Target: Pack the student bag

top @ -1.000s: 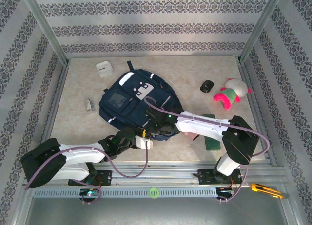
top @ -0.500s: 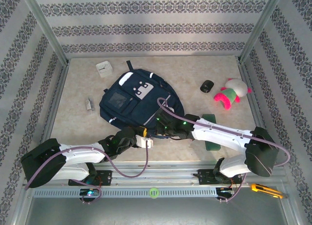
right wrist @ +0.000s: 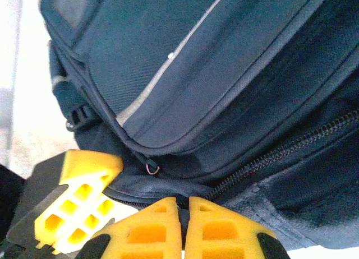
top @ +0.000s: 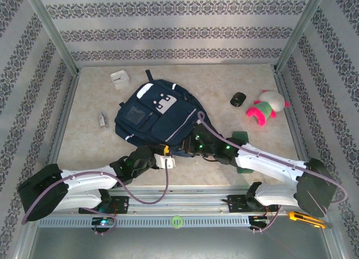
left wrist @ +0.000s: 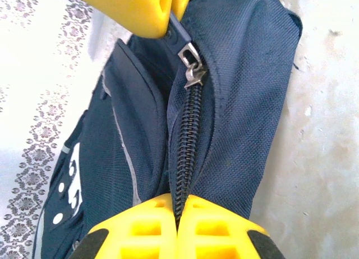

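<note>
- I see the student bag (top: 151, 121) lying flat on the tabletop (top: 224, 79), left of the middle. Its grey-white patch points to the far side and its bottom edge is nearest the arms.
- The left gripper (left wrist: 177, 202) is at the bag's near edge. Its jaws are clenched on the bag, and the zip teeth run straight into the seam between them.
- The right gripper (right wrist: 184, 203) sits just right of the left one, at the same near edge. Its jaws are clenched on the pull tab of the zip.
- In the left wrist view the metal zip pull (left wrist: 192, 71) hangs just below the right arm's yellow pads, and the zip from there down to my own pads is closed.
- A black computer mouse (top: 238, 99) and a pink, white and green plush toy (top: 267, 107) lie to the far right, well apart from the bag.
- A small white square object (top: 119, 79) sits just beyond the bag's far left corner.
- A dark green flat item (top: 242, 138) lies partly under the right arm.
</note>
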Robot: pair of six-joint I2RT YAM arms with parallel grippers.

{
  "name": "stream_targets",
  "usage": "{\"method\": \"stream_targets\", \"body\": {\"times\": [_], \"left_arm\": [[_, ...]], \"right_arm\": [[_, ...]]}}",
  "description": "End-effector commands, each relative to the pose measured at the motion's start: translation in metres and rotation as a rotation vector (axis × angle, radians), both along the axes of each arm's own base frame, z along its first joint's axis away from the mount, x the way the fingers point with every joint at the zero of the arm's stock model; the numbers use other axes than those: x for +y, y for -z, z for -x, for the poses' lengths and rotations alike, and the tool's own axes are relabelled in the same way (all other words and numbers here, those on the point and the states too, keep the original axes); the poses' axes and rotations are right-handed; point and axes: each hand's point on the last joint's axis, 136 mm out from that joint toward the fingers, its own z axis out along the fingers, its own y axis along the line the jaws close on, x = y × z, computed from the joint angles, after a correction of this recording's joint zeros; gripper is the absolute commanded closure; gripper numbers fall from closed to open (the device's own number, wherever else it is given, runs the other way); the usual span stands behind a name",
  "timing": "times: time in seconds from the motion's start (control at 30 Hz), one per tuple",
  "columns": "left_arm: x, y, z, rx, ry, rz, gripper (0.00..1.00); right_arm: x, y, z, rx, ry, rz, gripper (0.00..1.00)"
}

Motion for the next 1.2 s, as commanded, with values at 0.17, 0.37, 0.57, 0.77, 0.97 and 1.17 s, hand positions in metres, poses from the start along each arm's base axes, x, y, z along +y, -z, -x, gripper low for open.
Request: {"method": "stream_targets", "body": {"times": [0.17, 0.37, 0.57, 0.77, 0.97, 1.17], "left_arm": [[0.032, -0.021, -0.008, 0.023, -0.142, 0.086, 1.00], [0.038, -0.021, -0.010, 0.061, -0.174, 0.095, 1.00], [0.033, -0.027, -0.008, 0.165, -0.170, 0.194, 0.86], [-0.007, -0.040, 0.015, 0.410, -0.010, 0.278, 0.30], [-0.027, -0.043, 0.015, 0.488, 0.030, 0.305, 0.15], [-0.048, -0.041, 0.003, 0.521, 0.036, 0.354, 0.13]], "right_arm": [[-0.059, -0.005, -0.025, -0.160, 0.072, -0.025, 1.00], [-0.065, -0.028, -0.031, -0.284, 0.005, -0.126, 1.00], [-0.050, -0.047, -0.023, -0.350, -0.136, -0.193, 1.00], [-0.032, -0.065, -0.007, -0.454, -0.272, -0.214, 1.00], [-0.020, -0.075, 0.009, -0.589, -0.411, -0.196, 1.00], [-0.006, -0.111, 0.037, -0.894, -0.657, -0.201, 1.00]]}}
